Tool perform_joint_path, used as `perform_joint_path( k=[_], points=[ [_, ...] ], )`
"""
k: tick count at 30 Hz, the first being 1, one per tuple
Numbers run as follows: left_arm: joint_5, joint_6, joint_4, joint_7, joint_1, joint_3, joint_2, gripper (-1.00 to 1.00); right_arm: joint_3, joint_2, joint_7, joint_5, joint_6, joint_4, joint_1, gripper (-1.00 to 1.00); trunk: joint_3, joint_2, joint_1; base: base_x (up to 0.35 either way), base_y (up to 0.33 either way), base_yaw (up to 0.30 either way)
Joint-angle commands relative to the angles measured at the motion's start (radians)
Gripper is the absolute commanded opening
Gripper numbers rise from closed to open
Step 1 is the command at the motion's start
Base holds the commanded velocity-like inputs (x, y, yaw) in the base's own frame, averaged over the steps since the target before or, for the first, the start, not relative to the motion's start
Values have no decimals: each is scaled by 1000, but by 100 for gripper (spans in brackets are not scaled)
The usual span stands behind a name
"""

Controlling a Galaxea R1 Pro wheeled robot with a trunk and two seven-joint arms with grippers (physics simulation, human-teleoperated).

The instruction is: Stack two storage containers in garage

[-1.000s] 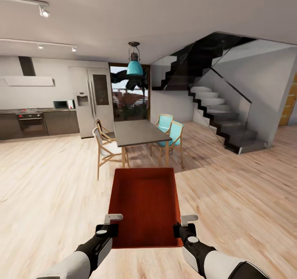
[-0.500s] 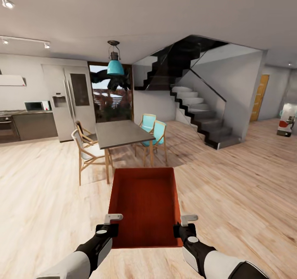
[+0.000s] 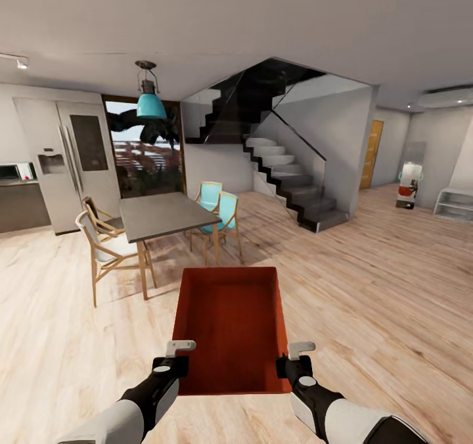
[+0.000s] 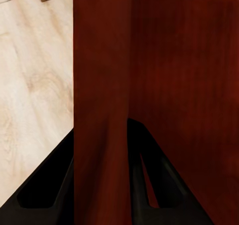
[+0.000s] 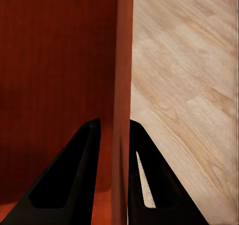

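Storage container (image 3: 230,329), one orange-red bin, hangs in front of us between our two arms, above the light wood floor (image 3: 368,299). Our left gripper (image 3: 172,364) is clenched on its left wall and our right gripper (image 3: 295,364) on its right wall; each wrist view shows the fingers (image 4: 149,185) straddling a thin red wall, one inside and one outside.

We judge the risk to be in the hold: only two narrow pinches near the close end carry the bin, so a sharp turn or a stop of the base could tip the far end down or slide a wall out of the fingers. Farther off stand the dining table (image 3: 161,215) with its chairs and the staircase (image 3: 289,181), which a careless swing could clip.

Compared with a second ago, the whole room has slid leftward in the head view, so we are turning right; the bin and both grips sit unchanged.
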Motion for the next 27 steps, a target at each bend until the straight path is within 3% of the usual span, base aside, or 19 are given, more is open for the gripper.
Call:
perform_joint_path(
  k=[1,27],
  points=[
    [-15,4,-11,1,-1,40,-1,-100,-4,0,-5,-28,-6,4,0,-100,-1,-1,0,0,0,-283],
    [-16,4,-11,5,-1,40,-1,-100,-4,0,-5,-28,-7,4,0,-100,-1,-1,0,0,0,-284]
  ],
)
